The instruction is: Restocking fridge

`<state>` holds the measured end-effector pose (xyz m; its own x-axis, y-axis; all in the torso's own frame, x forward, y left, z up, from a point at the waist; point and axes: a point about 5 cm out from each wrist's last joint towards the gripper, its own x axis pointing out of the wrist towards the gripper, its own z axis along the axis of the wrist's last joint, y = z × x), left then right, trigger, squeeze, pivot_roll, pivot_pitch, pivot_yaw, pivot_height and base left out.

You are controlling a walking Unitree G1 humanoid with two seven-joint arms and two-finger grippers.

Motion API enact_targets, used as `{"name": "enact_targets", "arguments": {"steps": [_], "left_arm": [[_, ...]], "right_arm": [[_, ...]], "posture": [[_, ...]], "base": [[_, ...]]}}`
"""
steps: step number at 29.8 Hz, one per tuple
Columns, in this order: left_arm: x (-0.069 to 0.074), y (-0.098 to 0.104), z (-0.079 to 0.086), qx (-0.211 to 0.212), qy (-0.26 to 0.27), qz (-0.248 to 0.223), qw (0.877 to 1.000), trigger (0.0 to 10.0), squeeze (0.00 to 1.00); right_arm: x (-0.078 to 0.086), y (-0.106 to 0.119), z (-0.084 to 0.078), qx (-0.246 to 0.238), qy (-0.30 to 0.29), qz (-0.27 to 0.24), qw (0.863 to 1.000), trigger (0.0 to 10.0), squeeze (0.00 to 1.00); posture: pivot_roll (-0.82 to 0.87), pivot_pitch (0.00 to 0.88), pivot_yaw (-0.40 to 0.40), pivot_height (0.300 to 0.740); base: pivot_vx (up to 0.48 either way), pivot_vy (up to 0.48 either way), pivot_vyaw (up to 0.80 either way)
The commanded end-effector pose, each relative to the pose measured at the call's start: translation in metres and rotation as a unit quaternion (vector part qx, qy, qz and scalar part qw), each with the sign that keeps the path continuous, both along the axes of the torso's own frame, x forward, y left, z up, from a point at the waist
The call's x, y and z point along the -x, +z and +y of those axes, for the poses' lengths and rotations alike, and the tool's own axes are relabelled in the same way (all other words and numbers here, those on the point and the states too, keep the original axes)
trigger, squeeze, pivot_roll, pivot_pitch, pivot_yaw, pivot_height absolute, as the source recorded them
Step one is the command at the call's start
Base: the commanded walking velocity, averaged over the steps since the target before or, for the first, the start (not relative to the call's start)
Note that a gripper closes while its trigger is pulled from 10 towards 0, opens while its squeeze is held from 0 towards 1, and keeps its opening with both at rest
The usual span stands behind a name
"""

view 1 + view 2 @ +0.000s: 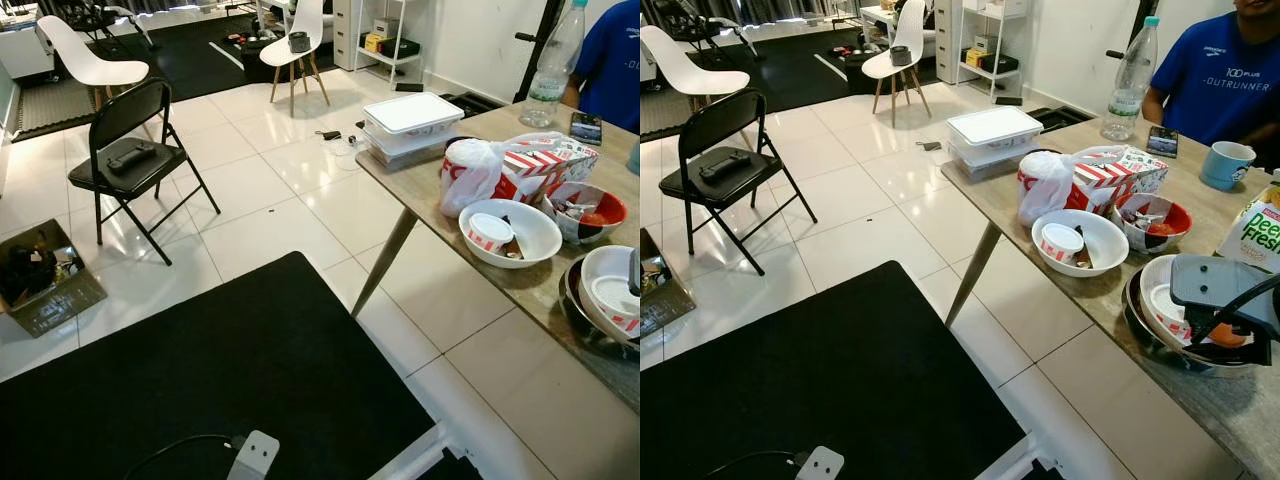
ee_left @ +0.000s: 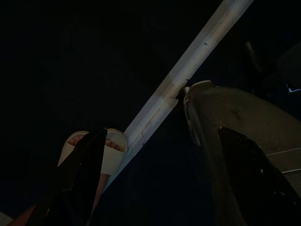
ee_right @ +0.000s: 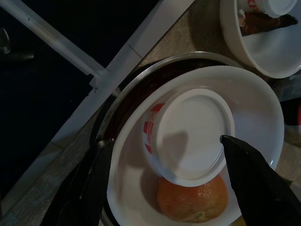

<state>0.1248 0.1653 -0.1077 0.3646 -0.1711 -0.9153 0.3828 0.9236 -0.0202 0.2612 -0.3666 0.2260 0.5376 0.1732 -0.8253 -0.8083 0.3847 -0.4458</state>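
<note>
The left gripper (image 2: pixel 141 188) hung idle in shade, its fingers apart. On the wooden table (image 1: pixel 1250 400) at the near right, a lidded white-and-red paper tub (image 3: pixel 188 136) lay in a white bowl (image 3: pixel 263 113) against an orange (image 3: pixel 193 202). The right gripper (image 3: pixel 174 183) hovered above, fingers spread on either side. The tub looked light and crushable, with a slick lid; gripping gently across its sides seemed best.

Long black fingers (image 3: pixel 256 183), grey wrist housing (image 1: pixel 1225 285)
</note>
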Motion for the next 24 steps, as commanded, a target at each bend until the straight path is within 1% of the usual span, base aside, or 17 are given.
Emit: {"name": "enact_targets", "arguments": {"steps": [1,5,11,18,22,24], "left_arm": [[0.028,-0.008,-0.003,0.008,-0.002,0.059,0.998,10.0,0.00],[0.028,-0.008,-0.003,0.009,-0.002,0.058,0.998,10.0,0.00],[0.028,-0.008,-0.003,0.009,-0.002,0.058,0.998,10.0,0.00],[0.029,-0.009,-0.003,0.009,-0.001,0.059,0.998,10.0,0.00],[0.029,-0.009,-0.003,0.009,-0.001,0.059,0.998,10.0,0.00],[0.029,-0.009,-0.003,0.009,-0.001,0.059,0.998,10.0,0.00]], "right_arm": [[-0.002,0.016,-0.002,-0.007,0.000,-0.036,0.999,10.0,0.00],[-0.005,0.021,0.001,-0.020,0.009,-0.053,0.998,10.0,0.00],[-0.007,0.023,0.000,-0.012,0.010,-0.056,0.998,10.0,0.00],[-0.004,0.021,0.002,-0.025,0.013,-0.035,0.999,10.0,0.00],[0.000,0.010,-0.006,0.003,-0.012,-0.004,1.000,10.0,0.00],[0.000,0.009,-0.007,0.006,-0.015,-0.001,1.000,10.0,0.00]], "posture": [[-0.05,0.000,-0.009,0.740],[-0.05,0.000,-0.009,0.740],[-0.05,0.000,-0.009,0.740],[-0.05,0.000,-0.009,0.740],[-0.05,0.000,-0.009,0.740],[-0.05,0.000,-0.009,0.740]], "base": [[0.000,0.000,0.00],[0.000,0.000,0.00],[0.000,0.000,0.00],[0.000,0.000,0.00],[0.000,0.000,0.00],[0.000,0.000,0.00]]}}
